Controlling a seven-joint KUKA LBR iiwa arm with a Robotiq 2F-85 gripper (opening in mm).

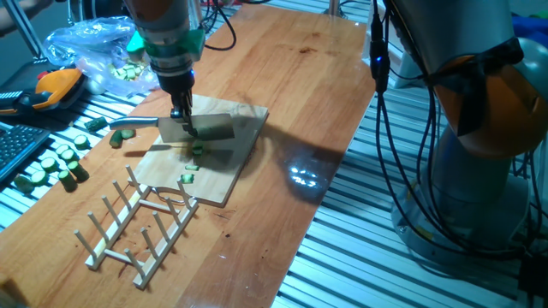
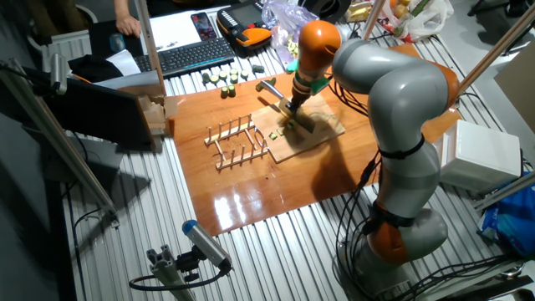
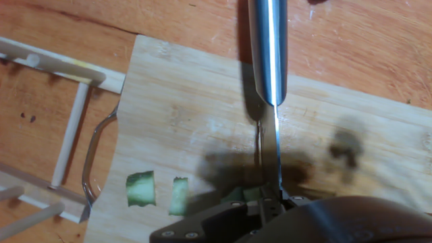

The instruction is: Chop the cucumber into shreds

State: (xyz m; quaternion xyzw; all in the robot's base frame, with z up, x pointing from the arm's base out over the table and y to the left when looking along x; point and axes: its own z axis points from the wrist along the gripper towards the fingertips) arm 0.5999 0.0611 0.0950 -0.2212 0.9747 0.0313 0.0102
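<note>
My gripper [image 1: 181, 115] is shut on the spine of a steel cleaver [image 1: 204, 128], whose handle [image 1: 133, 124] points left. The blade stands edge-down on the wooden cutting board [image 1: 235, 167]. A piece of the cucumber [image 1: 197, 151] lies right at the blade. In the hand view this piece [image 3: 236, 195] touches the blade's left side, partly hidden by my gripper [image 3: 270, 200]. Two small pale-green shreds [image 3: 140, 189] [image 3: 179, 196] lie further left on the board [image 3: 196, 101]. One of them [image 1: 187, 177] shows near the board's front edge.
A wooden dowel rack [image 1: 137, 227] lies just in front of the board. Several thick cucumber chunks [image 1: 56, 164] sit at the table's left edge. A clear plastic bag [image 1: 94, 47] and an orange tool [image 1: 51, 85] lie behind them. My arm's base [image 1: 479, 171] stands to the right.
</note>
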